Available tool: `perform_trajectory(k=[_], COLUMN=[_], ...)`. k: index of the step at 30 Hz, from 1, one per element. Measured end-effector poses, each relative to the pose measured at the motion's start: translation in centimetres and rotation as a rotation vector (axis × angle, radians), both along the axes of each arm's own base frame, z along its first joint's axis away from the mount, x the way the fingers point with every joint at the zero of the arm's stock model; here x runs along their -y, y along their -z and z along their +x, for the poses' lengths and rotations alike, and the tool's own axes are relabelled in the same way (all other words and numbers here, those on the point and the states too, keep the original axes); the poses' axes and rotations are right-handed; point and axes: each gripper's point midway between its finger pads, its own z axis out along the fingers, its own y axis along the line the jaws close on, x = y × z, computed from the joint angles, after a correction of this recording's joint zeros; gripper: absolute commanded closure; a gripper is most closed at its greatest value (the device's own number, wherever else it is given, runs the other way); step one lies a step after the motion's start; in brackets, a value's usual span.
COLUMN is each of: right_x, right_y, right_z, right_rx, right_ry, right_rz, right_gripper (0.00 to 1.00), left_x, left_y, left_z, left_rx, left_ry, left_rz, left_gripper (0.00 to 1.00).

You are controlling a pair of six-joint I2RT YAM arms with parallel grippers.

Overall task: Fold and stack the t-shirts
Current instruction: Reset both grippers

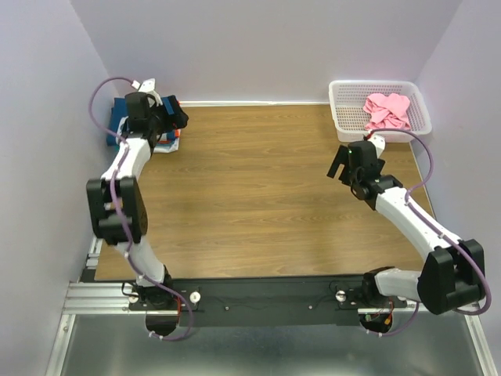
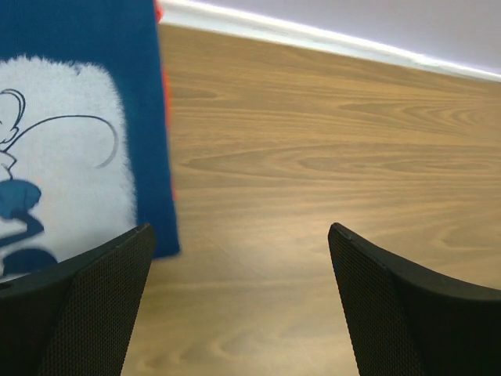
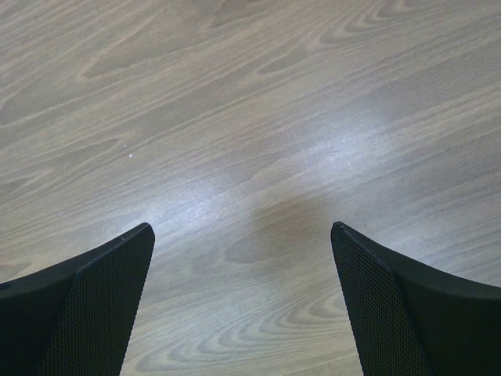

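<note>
A folded stack of t-shirts [image 1: 119,119] lies at the table's far left corner, partly hidden by my left arm. In the left wrist view its top one is a navy-blue t-shirt [image 2: 86,94] with a white cartoon print, and an orange edge [image 2: 166,94] peeks out beneath it. My left gripper [image 2: 239,231] hangs open just right of the stack [image 1: 178,119], with only bare wood between its fingers. A crumpled pink t-shirt [image 1: 386,110] lies in the white basket [image 1: 341,117]. My right gripper [image 1: 344,166] is open over bare wood [image 3: 241,229], in front of the basket.
The wooden table [image 1: 258,180] is bounded by a pale wall behind and walls on both sides. The basket stands at the far right corner. The arm bases sit on a black rail [image 1: 266,298] at the near edge.
</note>
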Motion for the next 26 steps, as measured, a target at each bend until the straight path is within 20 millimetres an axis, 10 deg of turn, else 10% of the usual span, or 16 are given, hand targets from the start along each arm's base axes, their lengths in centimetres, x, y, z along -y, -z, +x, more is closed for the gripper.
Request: perform_trajectory(k=[9, 14, 20, 26], right_x=[0.3, 0.2, 0.3, 0.2], right_y=[-0.3, 1.2, 4.1, 2.5], right_z=[-2.6, -4.5, -7.5, -7.7], right_rx=[0.038, 0.029, 0.018, 0.111], right_ry=[-0.011, -0.016, -0.012, -0.014], right_rz=[0.035, 0.073, 0.122, 0.165], right_gripper=[0.00, 0.00, 0.00, 0.00], left_x=[9.3, 9.9, 8.7, 8.0], left_y=[-17.6, -12.2, -0.2, -0.8], left_z=[-13.2, -19.4, -23.1, -23.6], left_rx=[0.434, 0.401, 0.159, 0.182], left_ry=[0.024, -0.006, -0.066, -0.113], left_rz=[-0.001, -0.074, -0.065, -0.084], left_gripper=[0.02, 0.02, 0.02, 0.02])
